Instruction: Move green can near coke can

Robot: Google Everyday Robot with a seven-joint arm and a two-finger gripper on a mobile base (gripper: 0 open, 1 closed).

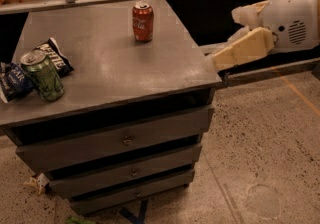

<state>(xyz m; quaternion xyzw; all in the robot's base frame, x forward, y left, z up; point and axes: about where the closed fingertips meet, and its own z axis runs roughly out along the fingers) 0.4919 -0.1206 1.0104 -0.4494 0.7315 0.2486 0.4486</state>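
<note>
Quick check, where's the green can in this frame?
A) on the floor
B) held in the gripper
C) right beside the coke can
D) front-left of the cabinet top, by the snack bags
D: the green can stands upright at the front-left of the cabinet top by the snack bags, well apart from the coke can. The gripper is off the cabinet's right edge.
</note>
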